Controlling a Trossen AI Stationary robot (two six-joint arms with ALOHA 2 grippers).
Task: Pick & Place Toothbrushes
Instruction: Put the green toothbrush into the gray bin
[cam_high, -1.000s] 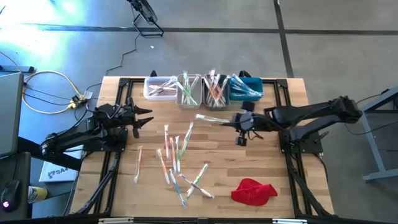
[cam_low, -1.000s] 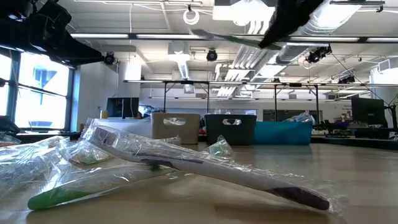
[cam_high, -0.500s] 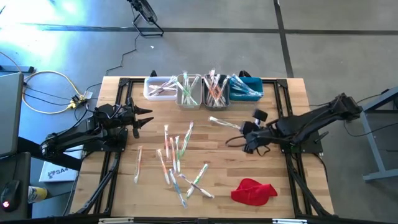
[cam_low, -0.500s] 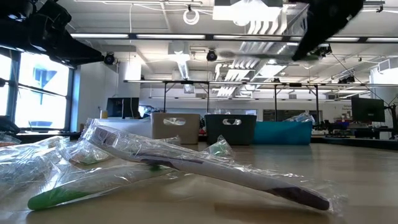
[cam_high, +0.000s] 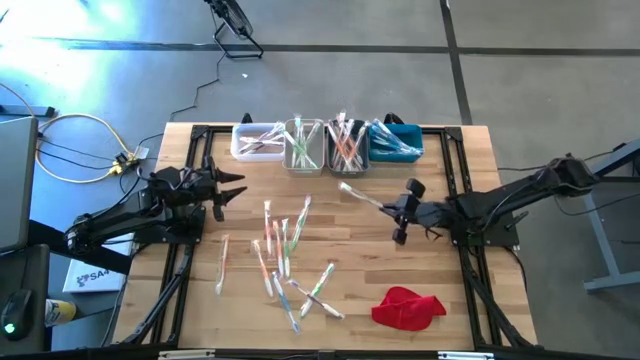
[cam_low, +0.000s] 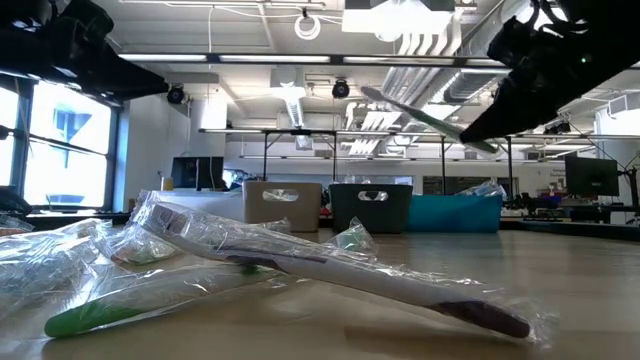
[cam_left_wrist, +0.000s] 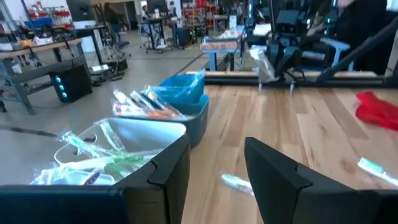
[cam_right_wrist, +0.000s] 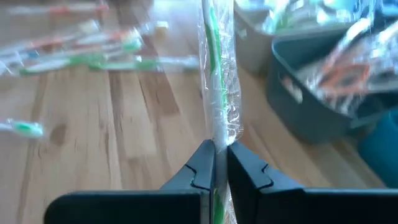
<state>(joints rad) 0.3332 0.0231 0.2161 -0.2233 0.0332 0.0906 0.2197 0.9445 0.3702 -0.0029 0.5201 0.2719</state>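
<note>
1. My right gripper (cam_high: 397, 206) is clamped on a green-handled toothbrush (cam_right_wrist: 216, 81), carried clear of the table so it can reach the bins (cam_high: 345, 150); the other toothbrushes (cam_high: 285, 250) lie mid-table.
2. My left gripper (cam_high: 232, 190) waits with fingers parted, holding nothing, beside the white bin (cam_high: 240, 141).

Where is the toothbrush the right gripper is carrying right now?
The wrapped green toothbrush is pinched in the right gripper, held above the table's middle right, just short of the grey bin.

held toothbrush (cam_right_wrist: 217, 93) head cut off at edge, bin (cam_right_wrist: 323, 93) contents blurred
</note>
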